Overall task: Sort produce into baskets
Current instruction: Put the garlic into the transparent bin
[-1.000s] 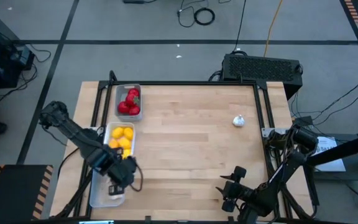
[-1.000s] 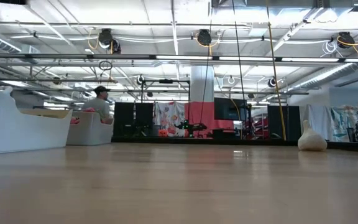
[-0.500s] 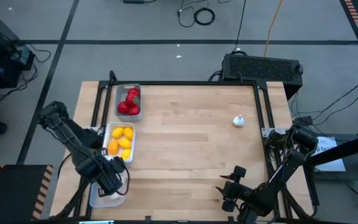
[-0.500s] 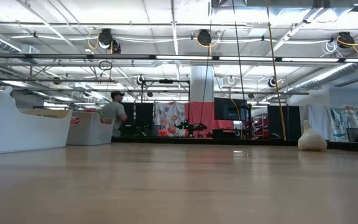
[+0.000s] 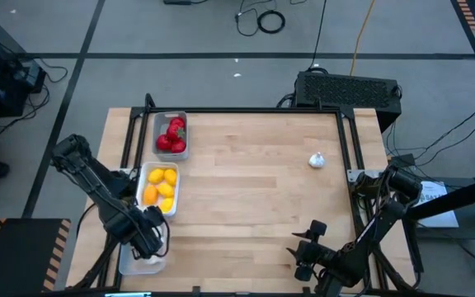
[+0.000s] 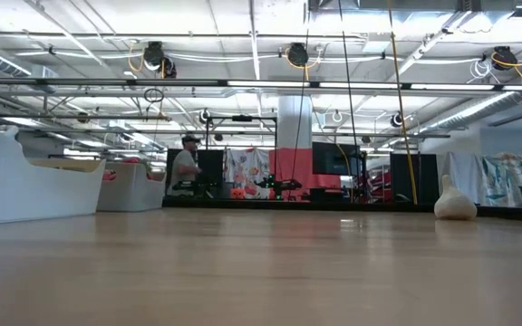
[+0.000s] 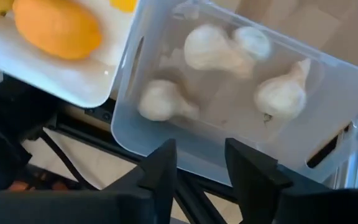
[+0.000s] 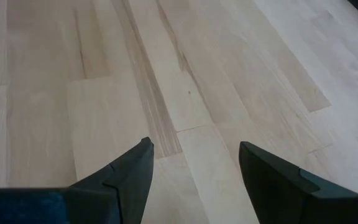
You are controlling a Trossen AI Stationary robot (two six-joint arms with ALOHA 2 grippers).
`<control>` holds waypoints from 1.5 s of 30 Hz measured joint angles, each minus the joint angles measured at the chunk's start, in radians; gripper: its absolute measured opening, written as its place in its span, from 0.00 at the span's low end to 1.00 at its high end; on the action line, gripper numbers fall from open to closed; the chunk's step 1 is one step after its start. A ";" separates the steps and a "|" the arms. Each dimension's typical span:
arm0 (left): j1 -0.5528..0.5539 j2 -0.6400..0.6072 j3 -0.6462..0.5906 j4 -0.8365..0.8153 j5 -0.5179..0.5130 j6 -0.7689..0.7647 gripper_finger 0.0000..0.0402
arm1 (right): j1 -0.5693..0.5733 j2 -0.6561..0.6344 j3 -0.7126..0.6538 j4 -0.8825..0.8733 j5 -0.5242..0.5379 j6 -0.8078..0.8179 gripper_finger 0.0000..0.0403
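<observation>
Three pale baskets stand in a row along the table's left edge. The far basket (image 5: pixel 171 134) holds red pieces, the middle one (image 5: pixel 160 185) yellow-orange ones. The near basket (image 7: pixel 229 93) holds several whitish garlic bulbs (image 7: pixel 213 48). My left gripper (image 5: pixel 149 239) hangs over this near basket, pointing down, open (image 7: pixel 197 165) with nothing between its fingers. One more garlic bulb (image 5: pixel 317 160) rests on its base on the bare wood at the far right, also seen in the low view (image 6: pixel 454 200). My right gripper (image 5: pixel 303 252) waits open (image 8: pixel 194 171) above the wood near the front edge.
A black frame rail (image 5: pixel 246 109) runs round the table's far and side edges. A dark box (image 5: pixel 349 87) sits behind the far right corner. Bare wood (image 5: pixel 254 190) lies between the baskets and the lone bulb.
My left gripper has gone toward the table's left edge, from beside the near basket to a place over it, and has rolled about its own line. My right gripper has kept still.
</observation>
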 joint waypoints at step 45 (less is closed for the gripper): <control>0.409 0.008 -0.425 1.436 -0.841 0.917 0.40 | -0.892 -0.467 0.001 -0.630 -0.291 -0.126 0.52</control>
